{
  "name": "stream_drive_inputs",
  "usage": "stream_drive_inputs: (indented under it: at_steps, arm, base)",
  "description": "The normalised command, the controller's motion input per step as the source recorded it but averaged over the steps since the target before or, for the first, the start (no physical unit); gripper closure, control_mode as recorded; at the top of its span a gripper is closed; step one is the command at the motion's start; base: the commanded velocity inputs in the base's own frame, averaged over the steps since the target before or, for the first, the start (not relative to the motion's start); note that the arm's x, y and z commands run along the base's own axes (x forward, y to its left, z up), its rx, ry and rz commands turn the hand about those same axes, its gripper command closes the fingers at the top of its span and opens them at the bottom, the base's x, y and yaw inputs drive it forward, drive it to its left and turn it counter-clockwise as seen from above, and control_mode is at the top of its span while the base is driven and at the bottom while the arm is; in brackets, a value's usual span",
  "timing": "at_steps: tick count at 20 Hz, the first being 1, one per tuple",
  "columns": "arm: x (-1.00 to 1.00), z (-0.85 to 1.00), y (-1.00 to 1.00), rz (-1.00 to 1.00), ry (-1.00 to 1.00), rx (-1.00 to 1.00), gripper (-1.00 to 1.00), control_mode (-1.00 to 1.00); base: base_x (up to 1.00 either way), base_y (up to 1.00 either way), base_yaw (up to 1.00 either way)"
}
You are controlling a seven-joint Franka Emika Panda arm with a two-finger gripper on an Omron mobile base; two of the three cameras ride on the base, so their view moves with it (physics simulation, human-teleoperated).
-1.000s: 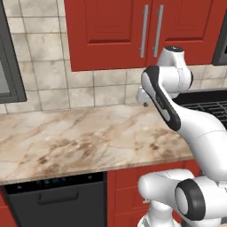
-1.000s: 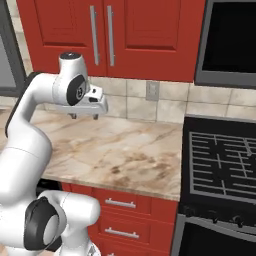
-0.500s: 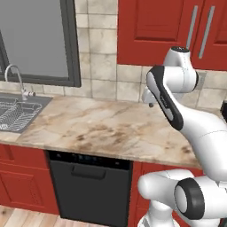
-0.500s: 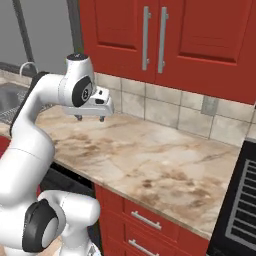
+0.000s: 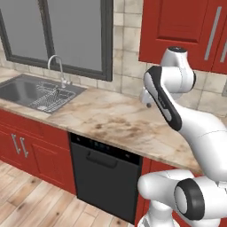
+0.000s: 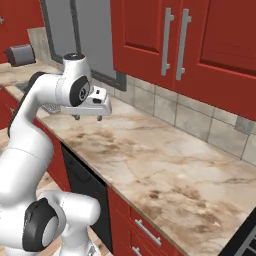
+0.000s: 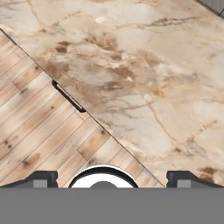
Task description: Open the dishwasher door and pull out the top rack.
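Note:
The dishwasher door [image 5: 105, 179] is a black panel under the marble counter, standing shut, with its bar handle [image 5: 102, 160] below a dark control strip [image 5: 106, 148]. From the right base view the door [image 6: 80, 176] shows edge-on below the counter lip. The top rack is hidden behind the shut door. My gripper [image 6: 88, 118] hangs open over the counter, fingers pointing down, nothing between them, well above the door. In the hand view the gripper [image 7: 112, 178] looks down on the counter edge, and the handle [image 7: 68, 97] shows as a thin dark bar over the wood floor.
A steel sink [image 5: 26, 88] with a wire drainer [image 5: 54, 100] and a faucet [image 5: 56, 66] lies left of the dishwasher. Red cabinets [image 5: 26, 148] flank the door and hang above [image 6: 170, 40]. A dark appliance [image 6: 20, 54] sits far left. Wood floor [image 5: 31, 208] lies in front.
The whole picture has shifted as the base drove: the sink and window came into view and the dishwasher now stands in front. The gripper stays open over the counter.

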Motion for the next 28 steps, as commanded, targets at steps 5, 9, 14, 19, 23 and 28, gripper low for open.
stream_drive_inputs:
  at_steps: [5,9,14,19,23,28]
  arm:
    - [0.0,0.0,0.0,0.0,0.0,0.0,-1.0,1.0]
    - [0.0,0.0,0.0,0.0,0.0,0.0,-1.0,1.0]
    - [0.0,0.0,0.0,0.0,0.0,0.0,-1.0,1.0]
    - [0.0,0.0,0.0,0.0,0.0,0.0,-1.0,1.0]
    - [0.0,0.0,0.0,0.0,0.0,0.0,-1.0,1.0]
    - [0.0,-0.33,0.32,0.03,0.0,-0.04,-1.0,-1.0]
  base:
    - [0.09,-0.58,0.33]
    - [0.22,-0.51,0.26]
    - [0.28,-0.4,0.19]
    - [0.47,-0.39,0.16]
    - [0.39,-0.29,0.15]
    - [0.01,0.0,0.0]
